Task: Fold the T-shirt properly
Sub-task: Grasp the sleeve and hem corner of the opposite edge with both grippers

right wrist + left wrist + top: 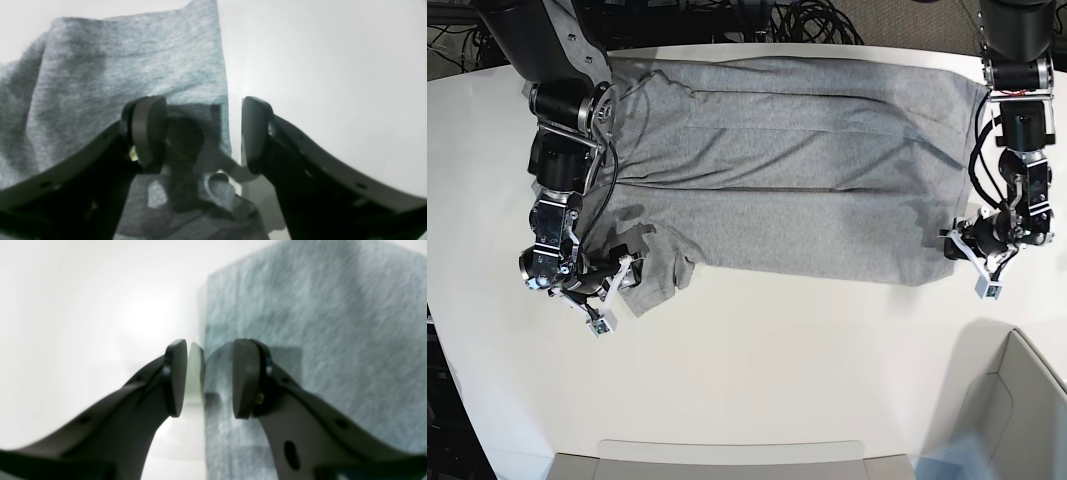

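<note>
Left wrist view: left gripper (208, 378) jaws part-open astride the heather-grey cotton T-shirt (317, 323) edge, gripping nothing; right wrist view: right gripper (203, 133) likewise; base view: shirt spread on white bench (757, 370), so closing comes next.

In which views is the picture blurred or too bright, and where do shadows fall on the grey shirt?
Left wrist view: soft focus throughout; the white table is washed out by glare, and the open left hand shades the heather-grey cotton T-shirt beside it. Right wrist view: slightly blurred; the open right hand casts a dark shadow on the cloth between its fingers. Base view: sharp, evenly lit, dark shadows on the shirt beside the hands.
</note>
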Robot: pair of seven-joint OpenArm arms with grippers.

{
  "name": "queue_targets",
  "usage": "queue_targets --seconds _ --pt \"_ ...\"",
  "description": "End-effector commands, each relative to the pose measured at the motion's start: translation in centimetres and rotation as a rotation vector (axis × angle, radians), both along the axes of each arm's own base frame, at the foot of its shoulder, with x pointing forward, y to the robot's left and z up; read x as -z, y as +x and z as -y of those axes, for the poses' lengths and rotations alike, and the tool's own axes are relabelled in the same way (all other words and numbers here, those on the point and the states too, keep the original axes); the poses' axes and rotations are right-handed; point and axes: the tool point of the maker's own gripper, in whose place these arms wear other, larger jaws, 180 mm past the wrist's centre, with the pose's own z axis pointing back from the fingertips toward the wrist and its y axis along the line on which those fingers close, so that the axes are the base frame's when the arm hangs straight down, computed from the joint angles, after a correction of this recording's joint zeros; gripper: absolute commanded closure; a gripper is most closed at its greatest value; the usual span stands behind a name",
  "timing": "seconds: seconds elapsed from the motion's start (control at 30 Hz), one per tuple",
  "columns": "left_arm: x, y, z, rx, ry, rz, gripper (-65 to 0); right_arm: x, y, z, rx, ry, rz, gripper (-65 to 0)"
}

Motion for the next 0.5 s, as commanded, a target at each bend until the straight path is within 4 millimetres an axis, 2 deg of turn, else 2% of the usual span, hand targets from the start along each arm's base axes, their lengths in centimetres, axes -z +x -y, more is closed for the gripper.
queue_targets --seconds 0.0,0.2,0.27,0.37,0.47 --pt "-2.3 1.7 -0.7 -0.003 0.008 0.071 -23.6 -0.5 0.3 0.6 0.004 -0.026 -0.006 -35.5" --pt "-4.2 3.7 -0.5 0.004 0.01 0.115 -25.0 -0.5 0.3 0.6 0.006 -0.026 -0.006 -35.5" --pt "-3.6 3.5 -0.8 -0.012 0.0 0.099 -26.7 -0.5 0.3 0.6 0.006 -0.026 -0.006 -35.5" --pt "-2.8 4.2 -0.3 -0.035 -0.044 0.104 -27.1 -0.5 0.3 0.6 0.006 -0.026 -0.006 -35.5" --pt "-1.6 3.7 0.8 0.039 -0.071 0.053 -27.1 -0.5 0.3 0.6 0.007 -0.025 -0.006 -35.5"
